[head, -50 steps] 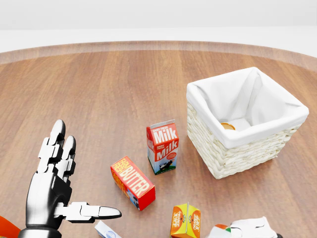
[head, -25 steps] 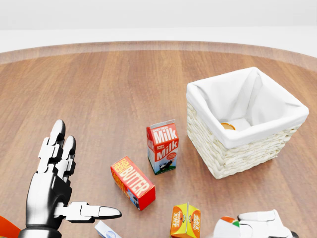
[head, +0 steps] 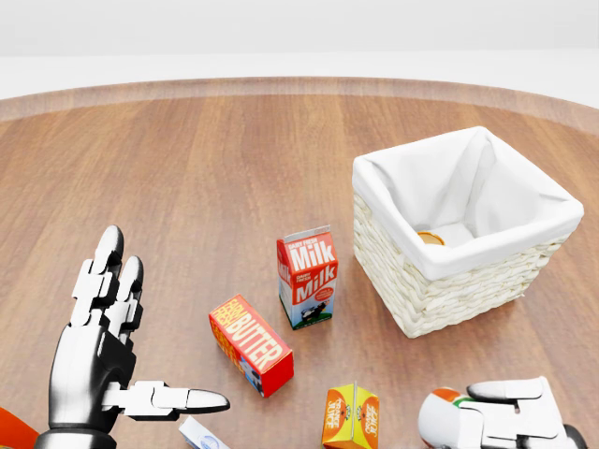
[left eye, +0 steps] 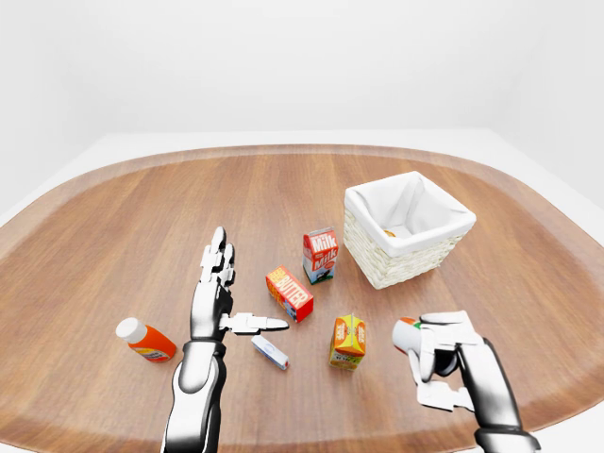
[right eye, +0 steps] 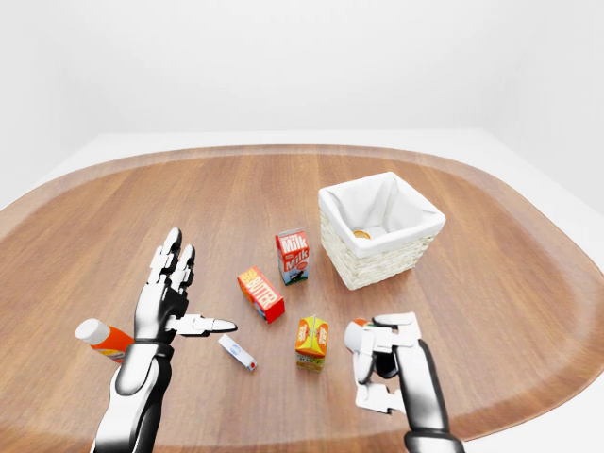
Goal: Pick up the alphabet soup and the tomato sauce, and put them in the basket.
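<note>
Can [left eye: 408,335] with a white end and a red-and-green label, gripped in the robot's right hand [left eye: 444,363] above the wooden table [left eye: 113,236], low and right in the left-eye view.

Fingers [left eye: 449,325] curl around the can's body — which of the two task cans it is cannot be told. The wicker basket [left eye: 406,219] with its white cloth liner stands well apart toward the upper right, and an orange-topped can [head: 431,238] lies inside it. Between the two hands sit an orange juice carton [left eye: 347,341], a butter box [left eye: 290,293] and an upright milk carton [left eye: 320,255]. The left hand [left eye: 215,302] hovers spread wide and empty, thumb pointing right, near a small white packet [left eye: 270,352] — a red-orange bottle [left eye: 145,341] lies to its left.
</note>
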Tool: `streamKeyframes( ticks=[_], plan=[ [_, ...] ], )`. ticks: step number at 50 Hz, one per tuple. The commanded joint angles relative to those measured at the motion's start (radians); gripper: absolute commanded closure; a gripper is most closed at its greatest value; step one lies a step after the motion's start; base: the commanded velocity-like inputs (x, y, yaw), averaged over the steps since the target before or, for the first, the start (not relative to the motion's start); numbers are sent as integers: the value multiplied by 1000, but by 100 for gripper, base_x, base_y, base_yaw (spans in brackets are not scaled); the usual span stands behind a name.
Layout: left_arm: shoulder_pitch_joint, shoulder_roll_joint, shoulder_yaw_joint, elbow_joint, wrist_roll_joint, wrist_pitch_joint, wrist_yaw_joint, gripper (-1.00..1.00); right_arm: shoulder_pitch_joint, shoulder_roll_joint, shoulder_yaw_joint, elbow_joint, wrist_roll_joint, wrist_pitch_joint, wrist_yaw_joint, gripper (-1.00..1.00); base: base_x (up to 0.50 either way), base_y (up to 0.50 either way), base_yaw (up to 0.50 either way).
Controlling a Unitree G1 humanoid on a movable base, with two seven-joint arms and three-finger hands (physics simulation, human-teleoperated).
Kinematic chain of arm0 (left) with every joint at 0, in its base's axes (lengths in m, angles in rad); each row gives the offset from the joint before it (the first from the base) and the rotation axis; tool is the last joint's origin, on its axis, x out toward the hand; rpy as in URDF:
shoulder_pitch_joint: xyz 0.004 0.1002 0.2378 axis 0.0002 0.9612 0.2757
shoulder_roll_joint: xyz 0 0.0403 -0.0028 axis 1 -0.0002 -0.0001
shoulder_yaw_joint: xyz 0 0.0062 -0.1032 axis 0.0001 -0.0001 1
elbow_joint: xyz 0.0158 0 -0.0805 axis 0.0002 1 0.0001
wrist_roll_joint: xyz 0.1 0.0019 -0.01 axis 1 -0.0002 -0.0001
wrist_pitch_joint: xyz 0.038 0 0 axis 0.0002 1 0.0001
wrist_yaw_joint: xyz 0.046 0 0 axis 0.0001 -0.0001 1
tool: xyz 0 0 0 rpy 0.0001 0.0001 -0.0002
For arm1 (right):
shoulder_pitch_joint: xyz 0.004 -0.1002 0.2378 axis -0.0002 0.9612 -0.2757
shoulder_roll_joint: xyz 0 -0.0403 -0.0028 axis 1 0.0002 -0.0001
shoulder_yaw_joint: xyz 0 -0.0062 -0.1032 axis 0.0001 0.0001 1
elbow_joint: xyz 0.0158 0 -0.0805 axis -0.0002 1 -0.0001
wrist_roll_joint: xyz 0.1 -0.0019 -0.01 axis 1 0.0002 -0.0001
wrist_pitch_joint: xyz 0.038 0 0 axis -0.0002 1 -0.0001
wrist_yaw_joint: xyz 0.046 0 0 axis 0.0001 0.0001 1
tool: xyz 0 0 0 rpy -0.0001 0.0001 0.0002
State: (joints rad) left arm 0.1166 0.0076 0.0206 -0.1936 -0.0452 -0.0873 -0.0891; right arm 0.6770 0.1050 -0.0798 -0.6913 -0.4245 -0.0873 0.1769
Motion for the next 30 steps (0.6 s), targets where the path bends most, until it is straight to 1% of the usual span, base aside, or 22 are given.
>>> streamKeyframes(
  ticks=[1,5,6,9,10,11,12,13,16,17,23,24,26,30],
  plan=[
    [-4,-1,5,1,-6,0,1,-100,-34,-24,51,-46,-56,0,-50,100,0,0,0],
    [-4,-1,4,1,-7,0,1,-100,-61,-52,85,-78,-79,0,-58,100,0,0,0],
    [-4,-1,5,1,-7,0,1,-100,-165,-53,111,-169,-126,0,22,100,0,0,0],
    [-4,-1,5,1,-7,0,1,-100,-206,-83,140,-216,-148,0,27,100,0,0,0],
    [-4,-1,5,1,-7,0,1,-100,-215,-89,146,-224,-153,7,27,100,0,0,0],
    [-4,-1,5,1,-7,0,1,-100,-223,-95,150,-232,-155,22,27,100,0,0,0],
    [-4,-1,5,1,-7,0,1,-100,-237,-99,154,-245,-160,45,31,100,0,0,0],
    [-4,-1,4,1,-7,0,1,-100,-243,-103,158,-250,-162,57,31,100,0,0,0],
    [-4,-1,5,1,-7,0,1,-100,-261,-111,163,-261,-168,82,35,100,0,0,0],
    [-4,-1,5,1,-7,0,1,-100,-275,-113,162,-268,-171,100,42,100,0,0,0],
    [-4,-1,5,1,-6,0,1,-100,-324,-117,155,-288,-178,153,68,100,0,0,0],
    [-4,-1,5,1,-7,0,1,-100,-337,-116,154,-296,-181,167,77,100,0,0,0],
    [-4,-1,5,1,-7,0,1,-100,-351,-114,156,-303,-190,175,86,100,0,0,0],
    [-4,-1,5,1,-7,0,1,-100,-382,-113,163,-318,-210,175,104,100,0,0,0]
  ],
)
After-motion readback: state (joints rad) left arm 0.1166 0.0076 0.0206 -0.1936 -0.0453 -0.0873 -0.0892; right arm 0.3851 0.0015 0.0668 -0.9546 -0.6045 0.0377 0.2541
